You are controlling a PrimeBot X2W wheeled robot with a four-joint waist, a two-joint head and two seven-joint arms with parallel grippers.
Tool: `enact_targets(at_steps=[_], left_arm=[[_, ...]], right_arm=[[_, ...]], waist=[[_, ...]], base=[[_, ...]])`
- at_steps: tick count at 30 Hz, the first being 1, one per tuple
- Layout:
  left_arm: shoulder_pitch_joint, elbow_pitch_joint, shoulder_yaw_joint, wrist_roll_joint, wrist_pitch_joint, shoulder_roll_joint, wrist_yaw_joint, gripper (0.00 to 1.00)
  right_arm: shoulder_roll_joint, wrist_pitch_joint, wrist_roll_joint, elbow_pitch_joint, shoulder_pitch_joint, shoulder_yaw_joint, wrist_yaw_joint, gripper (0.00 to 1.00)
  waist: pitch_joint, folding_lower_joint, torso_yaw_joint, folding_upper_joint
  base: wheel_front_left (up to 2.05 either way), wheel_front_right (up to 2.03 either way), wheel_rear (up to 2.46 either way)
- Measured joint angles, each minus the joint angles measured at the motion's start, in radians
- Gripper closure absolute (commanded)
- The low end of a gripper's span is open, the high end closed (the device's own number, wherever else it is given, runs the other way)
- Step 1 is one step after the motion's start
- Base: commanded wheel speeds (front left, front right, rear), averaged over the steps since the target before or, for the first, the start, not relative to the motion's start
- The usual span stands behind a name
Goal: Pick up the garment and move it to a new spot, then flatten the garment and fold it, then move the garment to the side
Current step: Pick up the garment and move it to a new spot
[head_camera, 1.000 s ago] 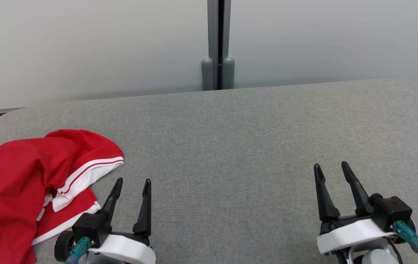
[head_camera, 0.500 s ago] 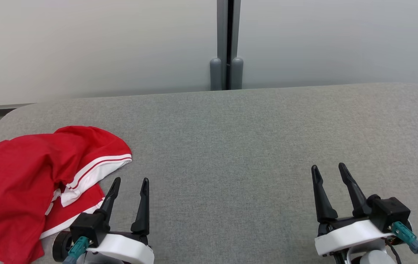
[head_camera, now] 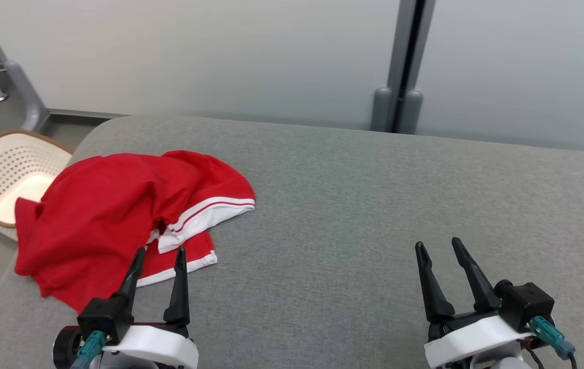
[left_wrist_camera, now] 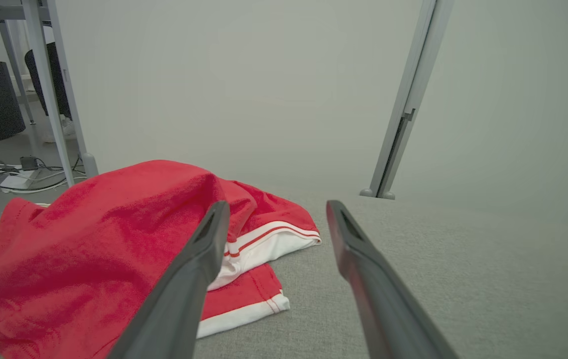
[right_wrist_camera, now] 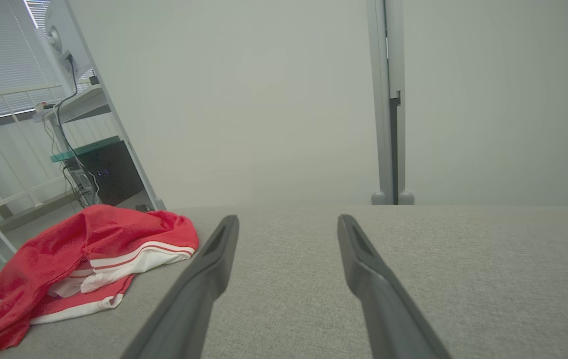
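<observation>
With my left pincer [head_camera: 161, 251] and right pincer [head_camera: 438, 243] both released and empty, the crumpled garment [head_camera: 102, 215] lay at the bench's [head_camera: 348, 205] left edge, where I judged a shallow one-layer pinch might drag it off toward the basket [head_camera: 10, 174].

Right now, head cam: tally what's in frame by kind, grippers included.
Red garment: 1
White basket: 1
Grippers: 2 (left gripper, right gripper, both open and empty)
Total: 4
</observation>
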Motion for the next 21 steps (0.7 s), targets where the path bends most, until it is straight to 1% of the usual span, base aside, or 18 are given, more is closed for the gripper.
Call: enact_targets(at_steps=[6, 7, 11, 16, 21], left_arm=[[0.010, -0.001, 0.026, 0.005, 0.000, 0.000, -0.003, 0.00], [0.014, -0.001, 0.031, 0.009, 0.000, 0.000, -0.004, 0.00], [0.017, 0.004, 0.032, 0.006, 0.000, -0.001, -0.008, 0.00], [0.022, 0.004, 0.033, 0.010, 0.000, 0.000, -0.008, 0.00], [0.029, 0.005, 0.048, 0.018, 0.000, 0.000, -0.009, 0.00]], right_arm=[[0.000, 0.000, 0.022, 0.006, -0.001, 0.030, 0.000, 0.00], [0.000, 0.000, 0.030, 0.011, -0.001, 0.043, 0.000, 0.00], [0.000, 0.000, 0.039, 0.024, 0.000, 0.058, 0.000, 0.00], [0.000, 0.000, 0.049, 0.027, -0.001, 0.071, 0.000, 0.00], [0.000, 0.000, 0.059, 0.028, -0.001, 0.083, 0.000, 0.00]], waist=[[-0.004, 0.0000, 0.099, 0.0000], [-0.005, 0.0000, 0.129, 0.0000], [-0.009, 0.0000, 0.186, 0.0000], [-0.013, 0.0000, 0.248, -0.0001], [-0.021, 0.0000, 0.285, -0.0001]], base=[[0.00, 0.00, 0.00], [0.00, 0.00, 0.00], [0.00, 0.00, 0.00], [0.00, 0.00, 0.00], [0.00, 0.00, 0.00]])
